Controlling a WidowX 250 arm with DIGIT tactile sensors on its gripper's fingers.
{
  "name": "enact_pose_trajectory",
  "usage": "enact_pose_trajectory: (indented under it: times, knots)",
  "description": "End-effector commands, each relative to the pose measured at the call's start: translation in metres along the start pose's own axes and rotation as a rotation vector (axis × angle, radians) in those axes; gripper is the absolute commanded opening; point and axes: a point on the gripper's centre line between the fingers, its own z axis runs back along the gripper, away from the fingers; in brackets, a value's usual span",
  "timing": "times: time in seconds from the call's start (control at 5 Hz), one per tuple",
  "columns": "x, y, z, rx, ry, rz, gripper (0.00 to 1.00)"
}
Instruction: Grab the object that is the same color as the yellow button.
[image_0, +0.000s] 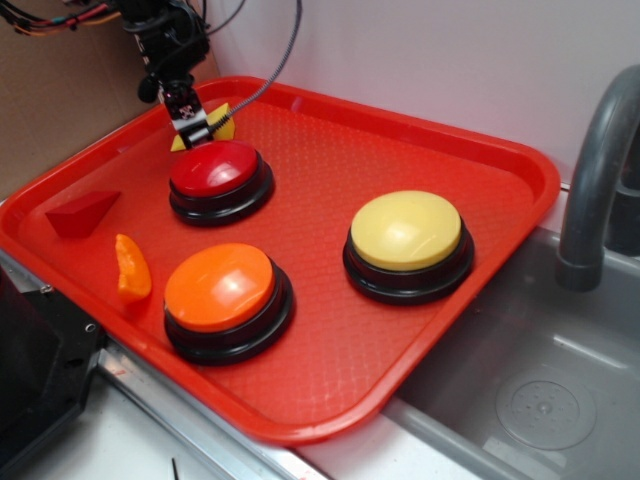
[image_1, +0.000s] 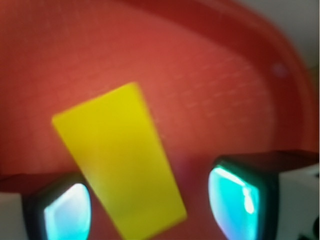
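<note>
Outside view: the gripper (image_0: 193, 122) is down at the upper left of the frame, right over the yellow wedge (image_0: 222, 122), which sits on the red tray (image_0: 420, 130) just behind the red button (image_0: 218, 167). The yellow button (image_0: 407, 230) is well apart, at centre right.

Wrist view: the wedge fills the middle, bright and flat-faced, long axis slanting from upper left to lower right. The jaws stand open either side of its lower end; the left pad (image_1: 67, 214) is near touching, the right clear.
</note>
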Motion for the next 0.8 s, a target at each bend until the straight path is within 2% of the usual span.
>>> enact_pose_trajectory:
  times: [0.0, 0.2, 0.6]
  knots:
    - [0.0209, -0.0048, 0.0079, 0.044, -0.037, -0.031, 1.0]
    - [0.0206, -0.0099, 0.0054, 0.043, -0.038, -0.018, 0.0]
    - [0.0188, -0.0048, 0.0094, 0.023, -0.041, 0.034, 0.0]
